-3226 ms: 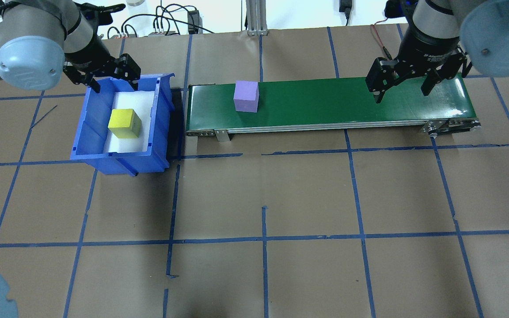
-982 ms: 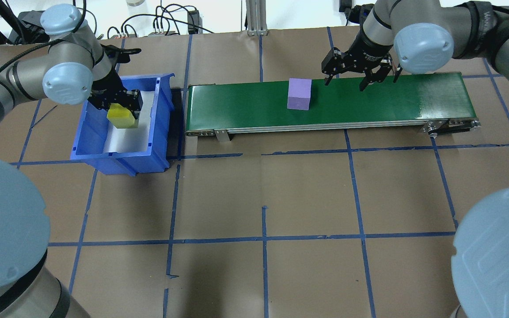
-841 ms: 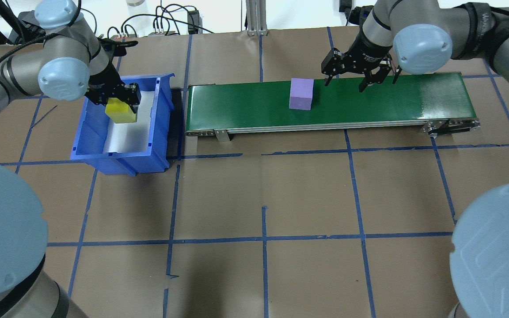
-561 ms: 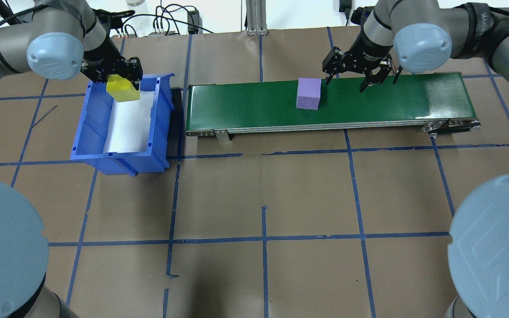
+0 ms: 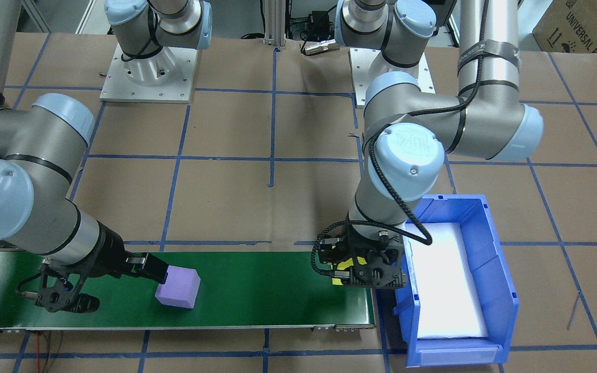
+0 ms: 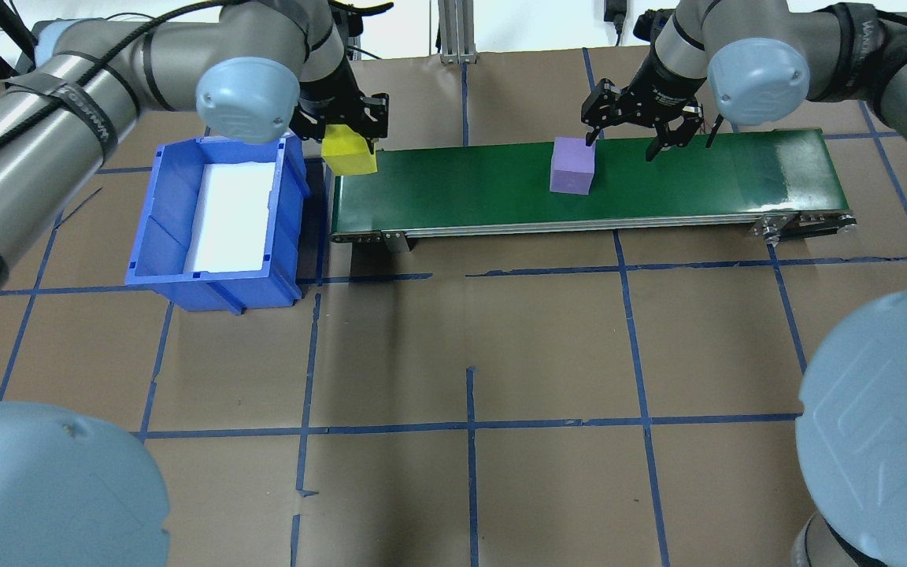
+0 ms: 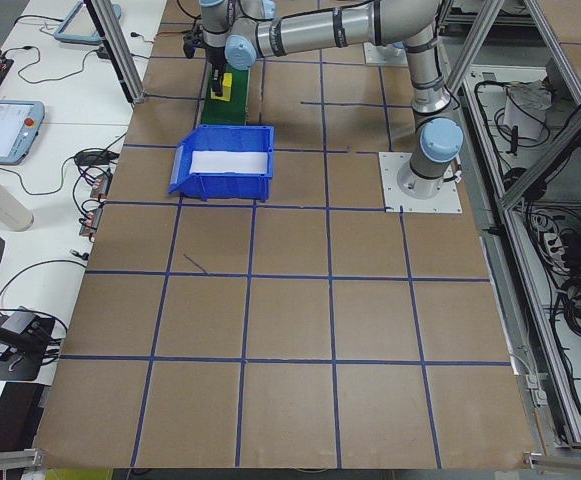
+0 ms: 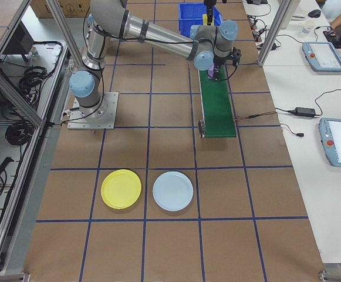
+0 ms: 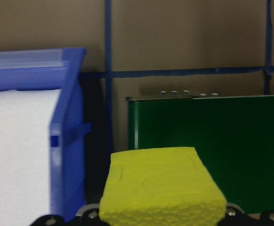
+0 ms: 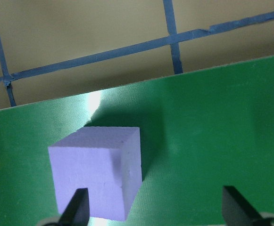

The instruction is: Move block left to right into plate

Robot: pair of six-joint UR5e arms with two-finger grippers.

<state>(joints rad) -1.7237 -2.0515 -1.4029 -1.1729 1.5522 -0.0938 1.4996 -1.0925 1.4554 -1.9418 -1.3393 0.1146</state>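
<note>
Left gripper [image 6: 351, 134] is clamping the yellow block [image 6: 349, 153] over the belt's [image 6: 658, 185] end. Right gripper [image 6: 633, 140] is hanging jaws apart beside the purple block [image 6: 572, 164]. Plate [image 8: 121, 188] is sitting well apart on the worktop.

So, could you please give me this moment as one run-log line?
left gripper: shut on yellow block, above belt end | right gripper: open | purple block: on belt

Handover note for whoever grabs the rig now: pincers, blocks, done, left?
Left pincer: shut on the yellow block, held over the left end of the green belt.
Right pincer: open, over the belt, one fingertip at the purple block.
Purple block: on the belt, not gripped.
Blue bin: no blocks inside.
Yellow plate: empty, beside a pale blue plate.
Done: yellow block lifted out.
Left: both blocks into the yellow plate.
</note>
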